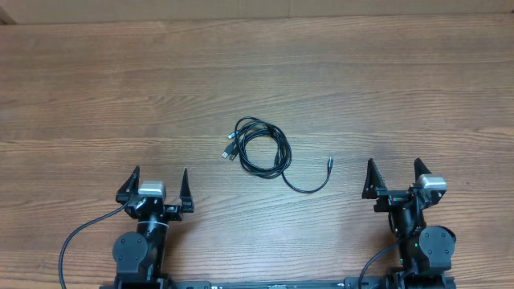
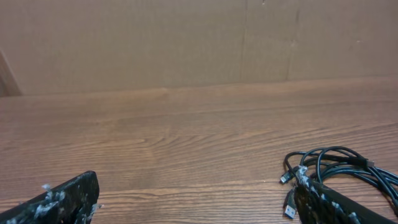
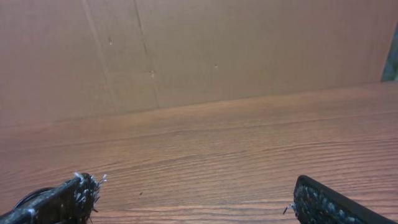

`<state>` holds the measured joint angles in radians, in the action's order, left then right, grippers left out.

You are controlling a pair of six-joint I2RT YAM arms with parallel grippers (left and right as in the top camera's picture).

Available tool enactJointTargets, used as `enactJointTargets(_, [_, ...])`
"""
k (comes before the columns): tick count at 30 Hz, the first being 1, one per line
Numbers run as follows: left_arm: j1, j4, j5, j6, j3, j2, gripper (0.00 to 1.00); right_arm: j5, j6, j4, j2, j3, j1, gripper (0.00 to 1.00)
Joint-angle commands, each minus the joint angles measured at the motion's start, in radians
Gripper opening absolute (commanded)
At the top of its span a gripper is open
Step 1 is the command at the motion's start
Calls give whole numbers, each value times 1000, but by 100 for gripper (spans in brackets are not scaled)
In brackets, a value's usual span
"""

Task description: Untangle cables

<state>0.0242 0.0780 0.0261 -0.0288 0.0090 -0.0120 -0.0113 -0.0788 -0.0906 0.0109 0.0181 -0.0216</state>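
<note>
Between my arms on the surface (image 1: 418,80) lie the cables (image 1: 261,152), loosely coiled; left fingers (image 1: 184,186) and right fingers (image 1: 370,178) stand released, empty. I'd pinch the free plug end (image 1: 329,163) and draw it gently outward.

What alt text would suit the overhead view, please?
Thin black cables lie loosely coiled on a wooden table, one plug end trailing right. Below, the left arm and right arm wait, jaws open and empty.
</note>
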Motion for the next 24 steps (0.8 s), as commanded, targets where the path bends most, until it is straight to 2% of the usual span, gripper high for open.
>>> enactJointTargets(1, [-6,28,-12,10,26,7,100,2,-7,-3,-8,-2,-3,100])
enactJointTargets(7, [-6,129,-53,10,100,-11,100,21,-6,-45,-8,38,-3,100])
enactJointTargets(12, [-6,196,-63,11,185,-95,100,25,-26,-89,-8,71,-3,100])
enactJointTargets(18, [-6,214,-62,72,309,-285,100,36,-50,-164,34,143,-3,100])
enactJointTargets(24, [-6,263,-44,108,473,-515,100,35,-52,-211,159,240,-3,100])
